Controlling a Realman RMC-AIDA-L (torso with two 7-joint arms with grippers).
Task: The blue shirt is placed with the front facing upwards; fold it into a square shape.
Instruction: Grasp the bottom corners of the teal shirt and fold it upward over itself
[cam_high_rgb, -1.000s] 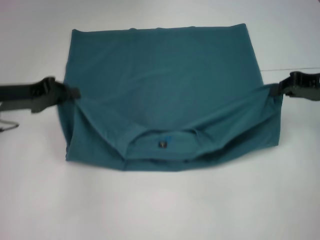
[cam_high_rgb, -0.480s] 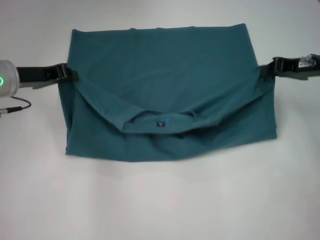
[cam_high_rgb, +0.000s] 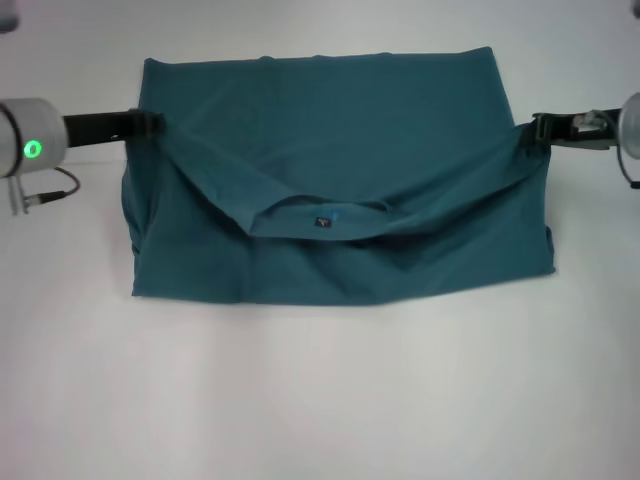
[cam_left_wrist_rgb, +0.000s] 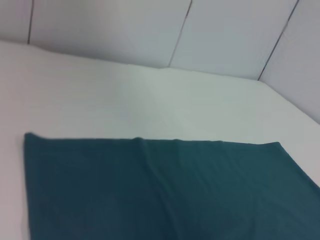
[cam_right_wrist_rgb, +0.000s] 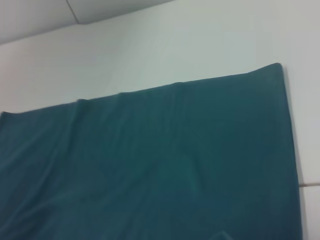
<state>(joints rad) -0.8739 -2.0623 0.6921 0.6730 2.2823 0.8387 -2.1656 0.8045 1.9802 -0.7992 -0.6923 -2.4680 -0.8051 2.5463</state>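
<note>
The blue shirt (cam_high_rgb: 330, 130) lies on the white table, its sleeves tucked in so it forms a wide rectangle. The collar end with a small dark neck label (cam_high_rgb: 322, 222) is lifted and sags in the middle over the lower part. My left gripper (cam_high_rgb: 148, 124) is shut on the shirt's left shoulder corner. At the right shoulder corner my right gripper (cam_high_rgb: 530, 130) is shut on the cloth too. Both wrist views show teal cloth of the shirt (cam_left_wrist_rgb: 165, 190) (cam_right_wrist_rgb: 150, 160) spread on the table, with no fingers in view.
The white table (cam_high_rgb: 320, 400) extends around the shirt on all sides. A thin seam line (cam_high_rgb: 590, 112) runs across the table at the right. Pale wall panels (cam_left_wrist_rgb: 150, 30) stand behind the table's far edge.
Both grippers have carried the shoulder corners toward the far hem. The collar fold has travelled with them, uncovering more of the shirt's near part.
</note>
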